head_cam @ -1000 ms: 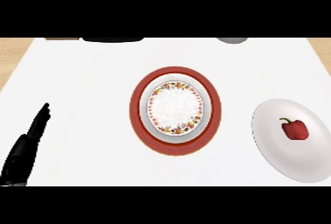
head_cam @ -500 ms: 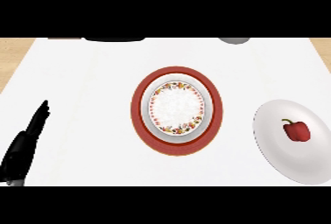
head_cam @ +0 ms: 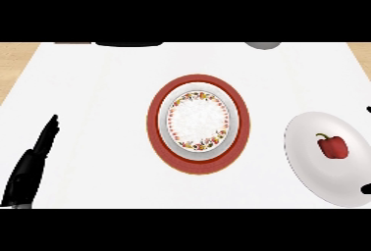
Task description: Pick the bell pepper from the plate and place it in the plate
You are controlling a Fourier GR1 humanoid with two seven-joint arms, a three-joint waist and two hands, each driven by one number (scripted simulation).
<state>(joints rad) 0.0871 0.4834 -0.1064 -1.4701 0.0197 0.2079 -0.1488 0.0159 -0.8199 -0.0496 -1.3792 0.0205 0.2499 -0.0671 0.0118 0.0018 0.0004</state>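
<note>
Head view: red bell pepper [head_cam: 332, 146] sits on a plain white plate [head_cam: 310, 169] at the right side of the white counter [head_cam: 94, 98], stem up and to the left, approx in the plate's mid, slightly toward its far right part. Nothing is touching the pepper.

Left hand [head_cam: 32, 165] shows at lower left, black, fingers straight and together, pointing up and a bit right. It's open, holding nothing, resting well apart from both plates.

Right hand [head_cam: 366, 187]: only small black bits at the right edge, one just beside the white plate's lower right rim, another higher up. Can't tell whether it's open or closed; it's not on the pepper.

Ctr of counter: a red plate [head_cam: 155, 122] w/ a smaller white plate with a flowered rim [head_cam: 199, 120] set on top of it, nothing on that one.

Top edge: a dark object [head_cam: 130, 44] left of ctr, a grey round object [head_cam: 262, 45] to the right, both cut off. Wood surface [head_cam: 14, 63] shows past the counter's left side.
</note>
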